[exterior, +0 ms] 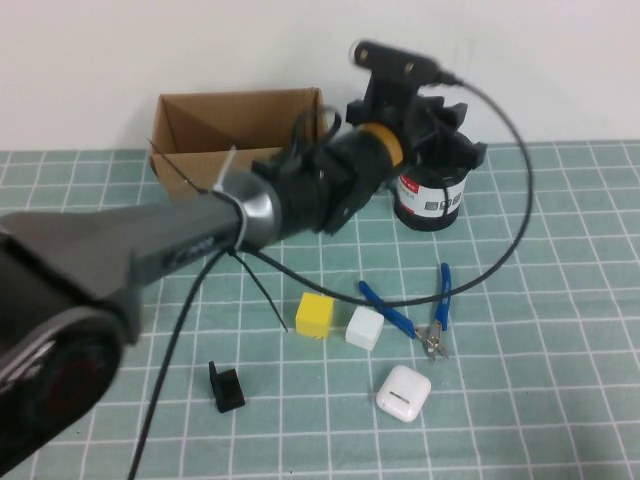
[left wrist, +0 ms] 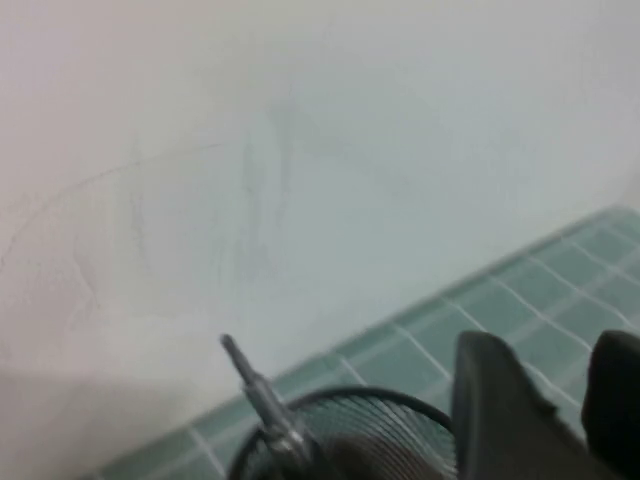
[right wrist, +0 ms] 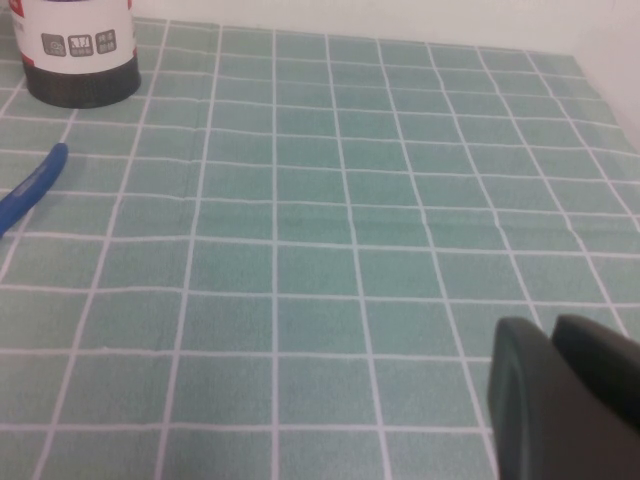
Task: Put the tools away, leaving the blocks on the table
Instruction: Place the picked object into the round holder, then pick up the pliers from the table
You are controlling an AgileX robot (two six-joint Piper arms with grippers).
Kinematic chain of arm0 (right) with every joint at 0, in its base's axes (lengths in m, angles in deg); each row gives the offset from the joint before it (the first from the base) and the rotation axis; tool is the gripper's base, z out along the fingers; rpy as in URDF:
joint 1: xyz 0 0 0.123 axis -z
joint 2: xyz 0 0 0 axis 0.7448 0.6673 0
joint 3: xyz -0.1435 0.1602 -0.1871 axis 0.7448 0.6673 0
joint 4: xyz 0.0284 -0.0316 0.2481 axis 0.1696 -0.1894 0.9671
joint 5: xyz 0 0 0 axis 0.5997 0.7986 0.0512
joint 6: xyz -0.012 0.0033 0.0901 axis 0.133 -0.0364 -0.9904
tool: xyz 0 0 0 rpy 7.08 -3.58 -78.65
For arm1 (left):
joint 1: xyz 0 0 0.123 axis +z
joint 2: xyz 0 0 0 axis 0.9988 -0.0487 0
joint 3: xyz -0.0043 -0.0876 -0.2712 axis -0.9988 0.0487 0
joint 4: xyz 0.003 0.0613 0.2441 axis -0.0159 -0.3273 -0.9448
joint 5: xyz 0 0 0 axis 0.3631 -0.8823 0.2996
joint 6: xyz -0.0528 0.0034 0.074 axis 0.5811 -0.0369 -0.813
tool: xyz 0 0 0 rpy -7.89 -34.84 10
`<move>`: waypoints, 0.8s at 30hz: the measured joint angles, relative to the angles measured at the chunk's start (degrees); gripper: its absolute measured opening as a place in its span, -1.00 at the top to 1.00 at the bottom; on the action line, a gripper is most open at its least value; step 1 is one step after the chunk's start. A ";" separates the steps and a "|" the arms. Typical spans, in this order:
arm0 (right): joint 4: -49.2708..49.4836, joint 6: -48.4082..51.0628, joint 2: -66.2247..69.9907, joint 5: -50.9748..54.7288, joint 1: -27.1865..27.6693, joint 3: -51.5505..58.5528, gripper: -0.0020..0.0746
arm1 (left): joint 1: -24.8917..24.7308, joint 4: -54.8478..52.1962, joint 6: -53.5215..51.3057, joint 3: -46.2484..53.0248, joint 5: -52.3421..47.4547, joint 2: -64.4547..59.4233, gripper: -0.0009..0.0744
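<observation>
Open cardboard box (exterior: 240, 125) stood at the back by the wall. Black-and-white labelled canister (exterior: 428, 198) stood right of it. Small black L-shaped bracket (exterior: 226, 386) lay near front; white glossy rounded case (exterior: 403, 392) further right.
</observation>
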 joint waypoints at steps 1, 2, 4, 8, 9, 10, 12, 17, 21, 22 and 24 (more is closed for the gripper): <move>0.00 0.00 0.00 0.00 0.00 0.00 0.97 | -0.61 -0.35 0.14 0.00 -3.36 1.64 0.56; 0.00 0.00 0.00 0.00 0.00 0.00 0.97 | -1.17 -0.82 0.22 0.00 -6.15 2.97 0.62; 0.00 0.00 0.00 0.00 0.00 0.00 0.97 | -2.34 -2.04 0.37 0.00 -13.42 6.44 0.77; 0.00 0.00 0.00 0.00 0.00 0.00 0.97 | -4.05 -2.58 -0.89 0.00 -28.35 12.73 0.94; 0.00 0.00 0.00 0.00 0.00 0.00 0.97 | -4.48 -2.58 -1.37 0.00 -32.48 14.31 0.96; 0.00 0.00 0.00 0.00 0.00 0.00 0.97 | -4.61 -2.58 -1.67 0.00 -36.84 15.83 0.96; 0.00 0.00 0.00 0.00 0.00 0.00 0.97 | -4.84 -1.76 -2.45 0.00 -44.91 18.40 0.97; 0.00 0.00 0.00 0.00 0.00 0.00 0.97 | -4.87 -0.22 -4.74 2.34 -62.08 25.35 0.98; 0.00 0.00 0.00 0.00 0.00 0.00 0.97 | -4.74 0.27 -5.00 11.66 -63.98 33.15 0.98; 0.00 0.00 0.00 0.00 0.00 0.00 0.97 | -4.41 0.37 -5.00 14.76 -63.29 35.59 0.98; 0.00 0.00 0.00 0.00 0.00 0.00 0.97 | -3.85 0.60 -4.66 20.85 -61.21 40.23 0.98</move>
